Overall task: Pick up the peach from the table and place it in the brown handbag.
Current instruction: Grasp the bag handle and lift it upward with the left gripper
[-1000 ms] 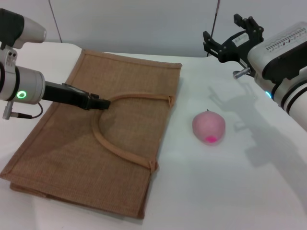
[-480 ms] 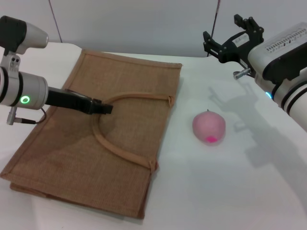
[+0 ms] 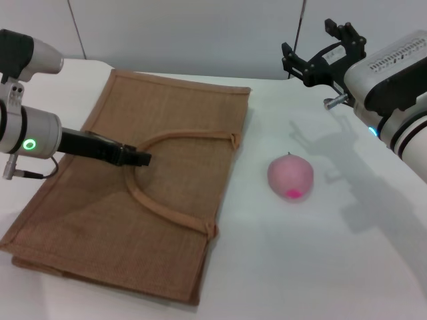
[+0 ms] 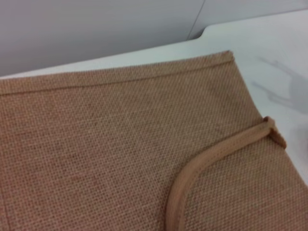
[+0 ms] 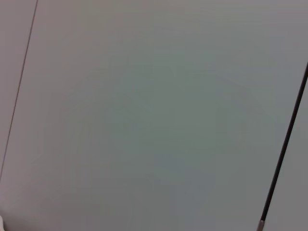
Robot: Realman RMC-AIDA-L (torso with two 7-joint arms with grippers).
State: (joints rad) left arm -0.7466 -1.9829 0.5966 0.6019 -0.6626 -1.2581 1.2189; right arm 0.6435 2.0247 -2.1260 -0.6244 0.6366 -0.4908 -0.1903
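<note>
The pale-pink peach [image 3: 291, 177] lies on the white table [image 3: 320, 267], magenta patch toward the front, to the right of the brown handbag [image 3: 167, 113]. The handbag lies flat on the left half of the table; it also fills the left wrist view [image 4: 106, 144]. My left gripper [image 3: 137, 159] is low over the bag, part open at the top of its upper loop handle [image 3: 193, 135]. The handle also shows in the left wrist view [image 4: 192, 168]. My right gripper [image 3: 308, 53] is raised at the back right, open and empty, well above and behind the peach.
The right wrist view shows only the grey wall [image 5: 144, 115]. A grey wall [image 3: 200, 33] runs behind the table's back edge. Bare tabletop lies around and in front of the peach.
My left gripper has moved toward the front and slightly left along the bag, and the handle top and bag have shifted a little with it. The right arm and peach have not moved.
</note>
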